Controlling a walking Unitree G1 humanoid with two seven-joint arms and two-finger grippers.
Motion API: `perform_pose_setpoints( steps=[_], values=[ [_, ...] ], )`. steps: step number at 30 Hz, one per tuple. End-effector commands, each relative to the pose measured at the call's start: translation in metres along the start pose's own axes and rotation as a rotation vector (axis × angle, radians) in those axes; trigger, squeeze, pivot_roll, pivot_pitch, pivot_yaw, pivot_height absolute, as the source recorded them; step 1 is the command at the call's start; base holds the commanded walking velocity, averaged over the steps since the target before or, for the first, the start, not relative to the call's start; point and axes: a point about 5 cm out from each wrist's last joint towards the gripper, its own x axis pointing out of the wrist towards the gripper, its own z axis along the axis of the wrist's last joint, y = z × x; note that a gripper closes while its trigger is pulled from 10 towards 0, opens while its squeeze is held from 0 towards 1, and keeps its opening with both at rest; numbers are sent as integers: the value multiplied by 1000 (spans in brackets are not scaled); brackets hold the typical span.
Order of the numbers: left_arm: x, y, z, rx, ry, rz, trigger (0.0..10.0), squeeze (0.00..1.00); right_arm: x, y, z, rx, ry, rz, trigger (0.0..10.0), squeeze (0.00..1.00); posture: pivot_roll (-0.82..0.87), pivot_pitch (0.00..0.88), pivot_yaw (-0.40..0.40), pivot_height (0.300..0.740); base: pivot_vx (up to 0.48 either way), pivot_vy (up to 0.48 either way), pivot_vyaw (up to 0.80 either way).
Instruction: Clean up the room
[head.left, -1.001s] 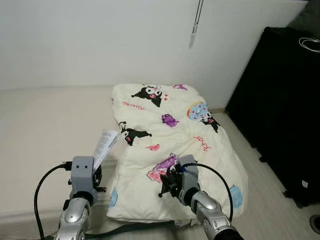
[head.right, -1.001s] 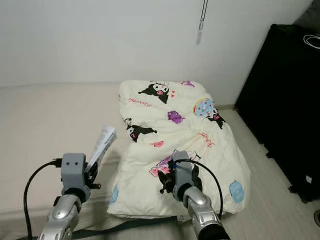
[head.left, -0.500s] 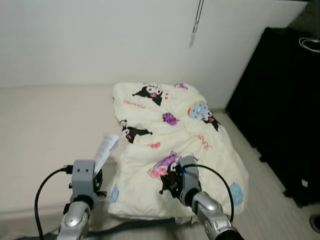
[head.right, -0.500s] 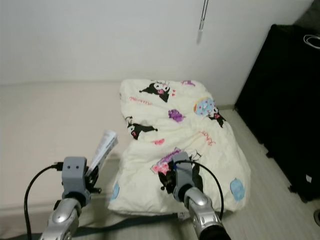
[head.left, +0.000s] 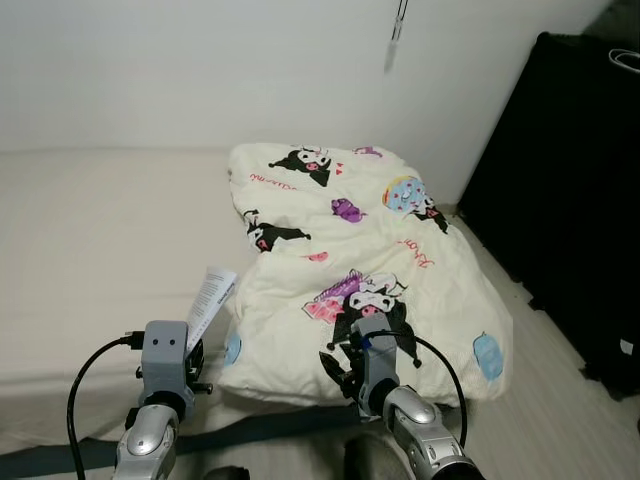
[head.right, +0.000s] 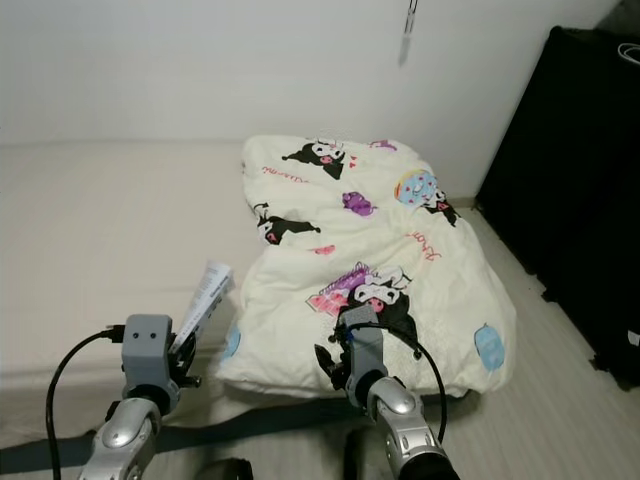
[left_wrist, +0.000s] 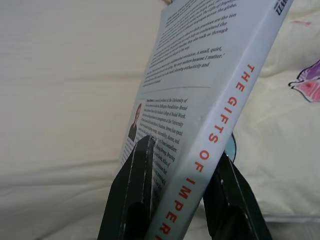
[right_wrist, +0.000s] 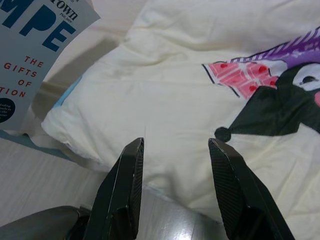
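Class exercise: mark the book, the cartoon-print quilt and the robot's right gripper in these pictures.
book (left_wrist: 200, 120): left wrist view, on the grey spine with red letters.
cartoon-print quilt (head.left: 330, 215): left eye view, on its cream upper half.
right gripper (right_wrist: 175, 192): right wrist view, midway between the fingertips.

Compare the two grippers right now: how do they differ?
The left gripper is shut on the book, held upright over the bed; the right gripper is open and holds nothing, hovering above the cartoon-print comforter. Both are raised in front of the robot.
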Motion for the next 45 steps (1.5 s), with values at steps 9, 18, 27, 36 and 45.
perform_pose_setpoints(
  steps=[9,18,27,36,45],
  values=[
    [7,20,28,-32,-119,88,10000,0,3,2,8,14,-26,22,10000,0,33,131,-42,621,0,0,0],
    [10,46,46,-28,-176,112,10000,0,10,15,16,-72,-19,134,10000,0,30,141,-45,586,0,0,0],
    [12,72,64,-20,-226,190,10000,0,17,35,29,-162,-20,294,10000,0,29,149,-58,571,0,0,0],
    [16,80,82,-18,-277,190,10000,0,20,62,42,-350,-13,522,10000,686,25,151,-61,571,0,0,0],
    [17,84,91,-30,-304,191,10000,0,40,77,50,-874,93,591,10000,1000,19,165,-73,571,0,0,0]
  ],
)
